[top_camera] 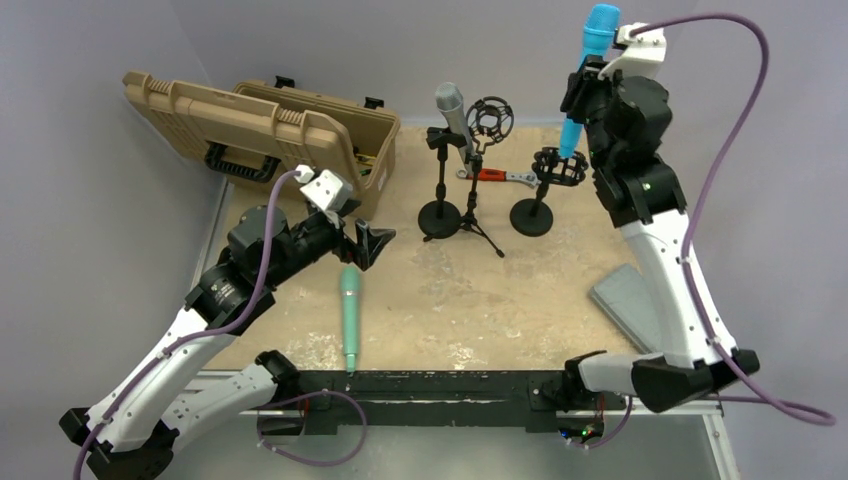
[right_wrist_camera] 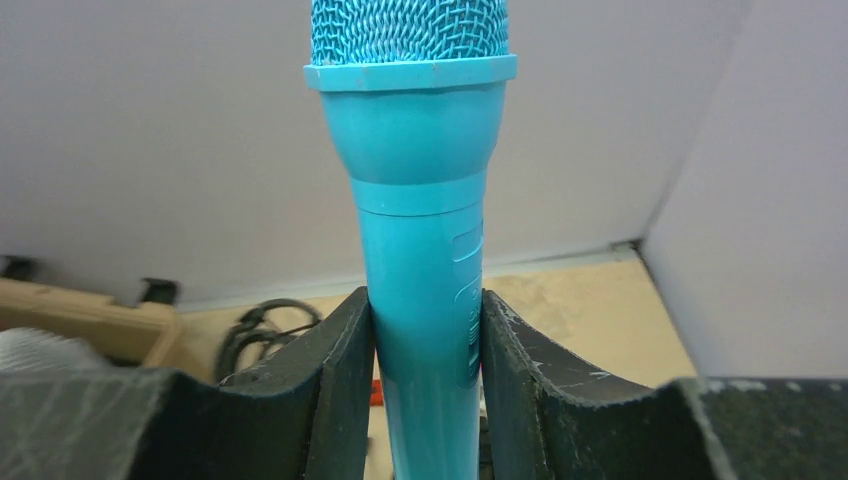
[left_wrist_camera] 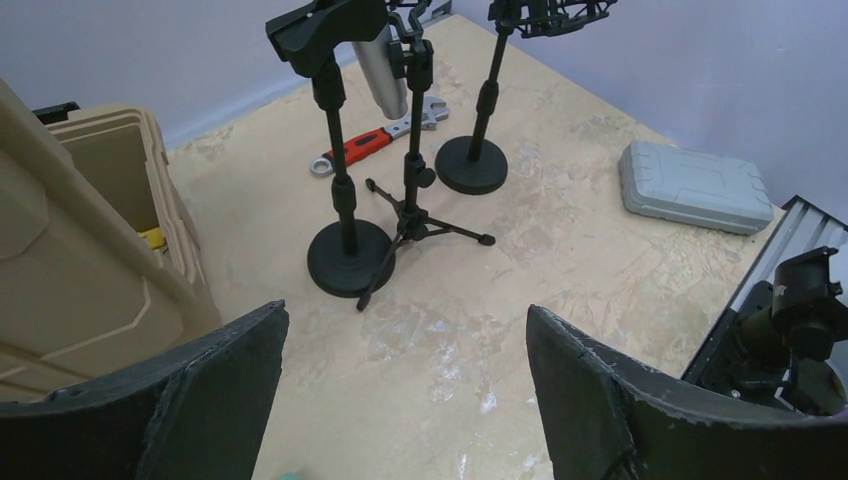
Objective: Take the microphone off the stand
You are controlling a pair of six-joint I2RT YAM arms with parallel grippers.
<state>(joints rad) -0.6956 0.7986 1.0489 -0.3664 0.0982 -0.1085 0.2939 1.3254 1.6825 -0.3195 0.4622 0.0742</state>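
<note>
My right gripper is shut on a blue microphone and holds it nearly upright, high at the back right. In the right wrist view the two fingers press its body from both sides around the gripper's middle. The microphone's lower tip reaches the ring of the black shock-mount stand; I cannot tell whether it still sits inside. My left gripper is open and empty, high over the table, also in its wrist view.
A green microphone lies on the table by the left gripper. A silver microphone sits in a clip stand. There are also a tripod stand with an empty mount, a red-handled wrench, an open tan case and a grey case.
</note>
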